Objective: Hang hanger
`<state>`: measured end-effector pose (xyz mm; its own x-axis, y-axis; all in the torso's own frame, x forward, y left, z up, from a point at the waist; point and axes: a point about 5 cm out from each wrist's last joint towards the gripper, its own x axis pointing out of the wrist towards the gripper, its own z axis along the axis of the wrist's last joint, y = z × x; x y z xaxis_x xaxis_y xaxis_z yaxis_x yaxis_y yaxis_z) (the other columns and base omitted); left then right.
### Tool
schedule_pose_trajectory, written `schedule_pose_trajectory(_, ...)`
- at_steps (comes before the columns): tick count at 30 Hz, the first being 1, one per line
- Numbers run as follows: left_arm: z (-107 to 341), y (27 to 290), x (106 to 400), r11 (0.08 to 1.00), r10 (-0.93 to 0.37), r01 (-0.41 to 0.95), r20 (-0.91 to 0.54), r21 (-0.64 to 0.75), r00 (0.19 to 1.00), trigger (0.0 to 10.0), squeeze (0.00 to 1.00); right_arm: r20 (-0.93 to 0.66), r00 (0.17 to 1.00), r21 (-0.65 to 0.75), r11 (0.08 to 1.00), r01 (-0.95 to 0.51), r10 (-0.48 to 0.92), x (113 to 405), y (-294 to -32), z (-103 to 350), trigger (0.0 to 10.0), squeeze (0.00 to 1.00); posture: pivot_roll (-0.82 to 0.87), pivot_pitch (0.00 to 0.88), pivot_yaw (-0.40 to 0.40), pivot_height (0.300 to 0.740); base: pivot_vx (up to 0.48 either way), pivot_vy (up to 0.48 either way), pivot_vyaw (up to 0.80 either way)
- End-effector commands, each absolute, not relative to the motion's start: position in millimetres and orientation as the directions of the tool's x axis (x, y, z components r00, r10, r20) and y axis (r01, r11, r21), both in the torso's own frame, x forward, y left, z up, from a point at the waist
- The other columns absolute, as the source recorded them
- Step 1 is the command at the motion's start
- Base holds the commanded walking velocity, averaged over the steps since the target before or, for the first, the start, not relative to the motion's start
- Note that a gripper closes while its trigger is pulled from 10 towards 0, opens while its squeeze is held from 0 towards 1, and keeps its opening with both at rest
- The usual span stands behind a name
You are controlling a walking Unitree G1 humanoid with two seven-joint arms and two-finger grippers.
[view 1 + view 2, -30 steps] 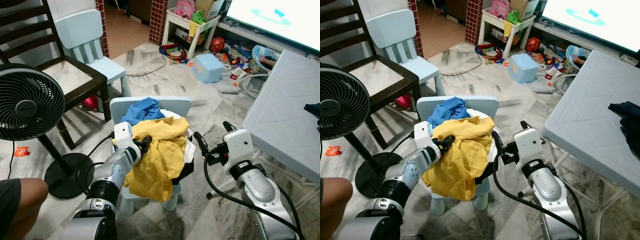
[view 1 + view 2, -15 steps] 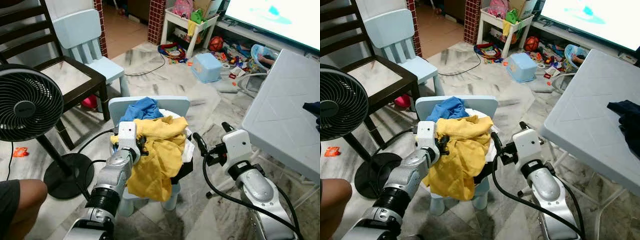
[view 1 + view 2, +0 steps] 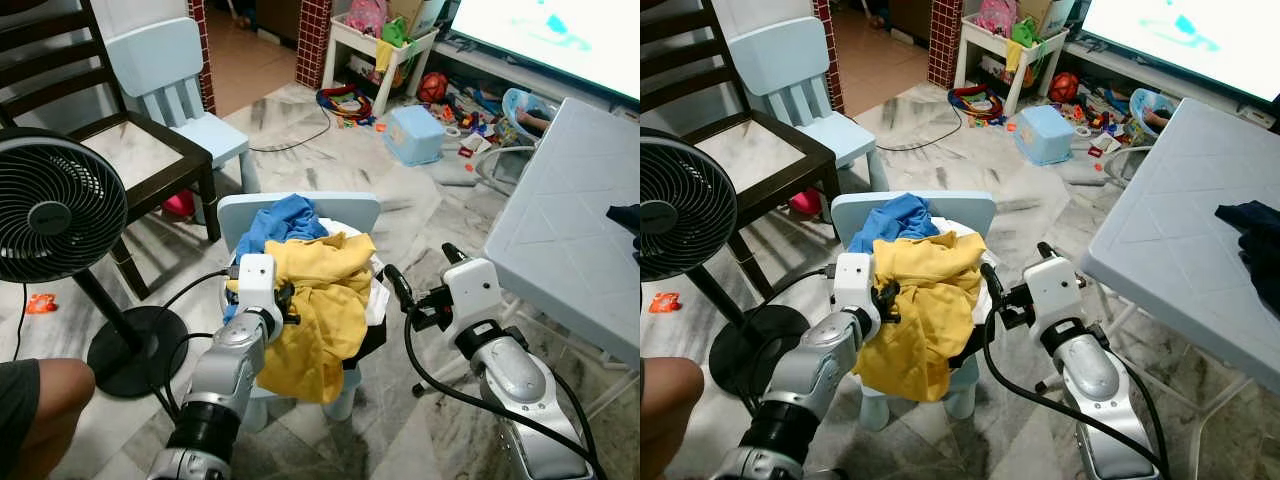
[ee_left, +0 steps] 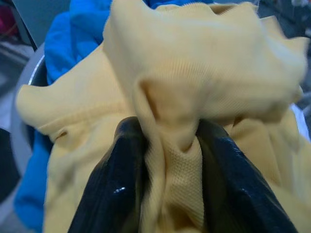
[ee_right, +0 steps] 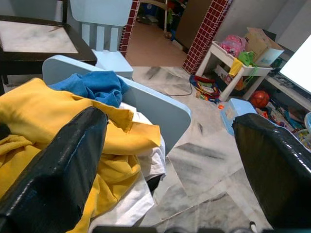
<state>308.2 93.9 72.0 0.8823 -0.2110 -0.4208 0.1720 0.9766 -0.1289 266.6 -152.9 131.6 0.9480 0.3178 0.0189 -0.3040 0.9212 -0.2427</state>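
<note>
A heap of clothes lies on a small light blue child's chair (image 3: 345, 205). A yellow garment (image 3: 320, 320) is on top and hangs over the seat front, with a blue garment (image 3: 285, 220) behind it and white cloth underneath. My left gripper (image 3: 287, 300) is at the heap's left side, shut on a fold of the yellow garment (image 4: 170, 97). The cloth is pinched between both black fingers (image 4: 116, 184). My right gripper (image 3: 422, 270) is open, just right of the heap and apart from it, with nothing between its fingers (image 5: 53, 179).
A black standing fan (image 3: 55, 205) and a dark wooden chair (image 3: 140, 150) are at the left, with another light blue child's chair (image 3: 170, 70) behind. A white table (image 3: 570, 230) with dark cloth (image 3: 1250, 240) stands close on the right. A person's knee (image 3: 45, 395) is at the lower left. Toys litter the far floor.
My left arm has swung slightly in toward the heap, still pinching the yellow garment, whose folds have shifted a little. The right arm has barely moved.
</note>
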Motion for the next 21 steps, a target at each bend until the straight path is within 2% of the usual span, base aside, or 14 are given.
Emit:
schedule_pose_trajectory(1,67.8,92.2,300.6,0.978,-0.207,0.186,-0.458,-0.090,0.864,10.0,1.00,0.012,0.944,-0.251,0.915,-0.315,0.328,266.4,-151.9,130.7,10.0,0.00,-0.03,0.121,-0.132,0.740,0.000,0.000,0.00)
schedule_pose_trajectory(10,69.0,108.3,271.5,0.982,-0.185,0.170,-0.502,-0.077,0.845,10.0,1.00,0.009,0.943,-0.253,0.913,-0.321,0.334,266.2,-152.3,129.3,10.0,0.00,-0.01,0.131,-0.135,0.740,0.000,0.000,0.00)
schedule_pose_trajectory(14,63.7,112.8,268.4,0.983,-0.178,0.171,-0.523,-0.062,0.833,10.0,1.00,0.009,0.942,-0.250,0.913,-0.322,0.335,266.3,-150.8,129.2,10.0,0.00,-0.02,0.133,-0.137,0.740,0.000,0.000,0.00)
schedule_pose_trajectory(15,62.6,114.3,268.7,0.984,-0.175,0.171,-0.528,-0.056,0.831,10.0,0.15,0.009,0.942,-0.249,0.913,-0.324,0.337,266.0,-149.9,129.2,10.0,0.00,-0.02,0.132,-0.137,0.740,0.000,0.000,0.00)
schedule_pose_trajectory(16,64.3,116.0,271.5,0.986,-0.166,0.160,-0.519,-0.056,0.839,10.0,0.00,0.009,0.941,-0.250,0.911,-0.327,0.339,265.6,-149.3,129.2,10.0,0.00,-0.02,0.131,-0.137,0.740,0.000,0.000,0.00)
schedule_pose_trajectory(21,77.4,120.1,281.6,0.990,-0.142,0.131,-0.481,-0.056,0.865,10.0,0.00,0.007,0.940,-0.254,0.910,-0.328,0.341,264.3,-150.5,129.1,10.0,0.00,-0.03,0.132,-0.138,0.740,0.000,0.000,0.00)
